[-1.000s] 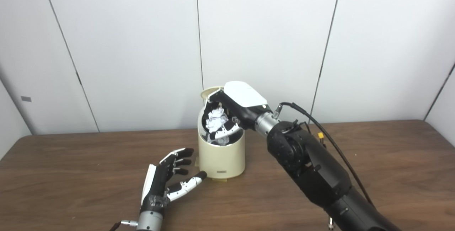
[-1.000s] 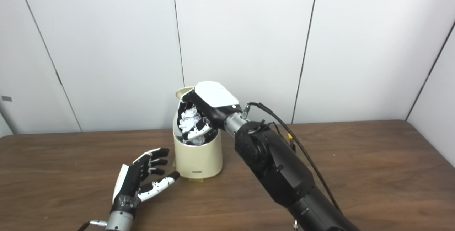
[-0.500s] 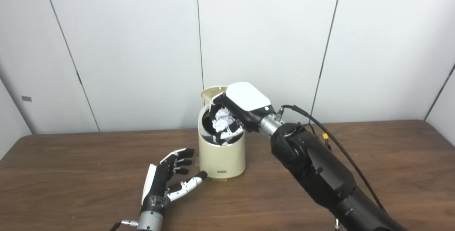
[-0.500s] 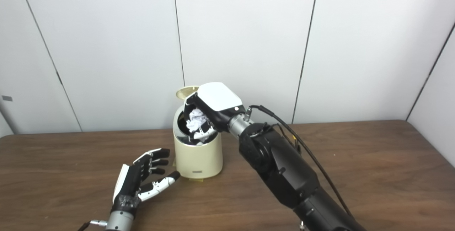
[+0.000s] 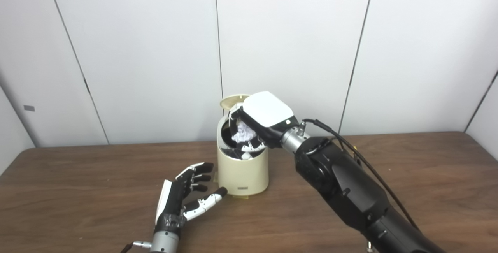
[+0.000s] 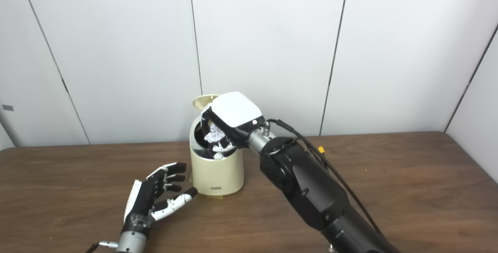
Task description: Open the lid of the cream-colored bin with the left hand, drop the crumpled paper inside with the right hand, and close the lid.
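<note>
Lab-like test room, plain white wall panels [image 5: 288, 43] with dark seams, bare brown wooden table [image 5: 408, 175]

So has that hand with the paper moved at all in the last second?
Yes. The right hand has turned and dipped a little further over the cream bin's opening, carrying the crumpled paper lower inside.

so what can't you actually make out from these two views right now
- Inside of the bin: both views, dark and blocked by the right hand.
- Crumpled paper: partly covered by the right hand's fingers; whether it is released is unclear.
- Lid: partly behind the right hand, only its left part shows.
- Left hand: its wrist is cut off by the bottom edge.
</note>
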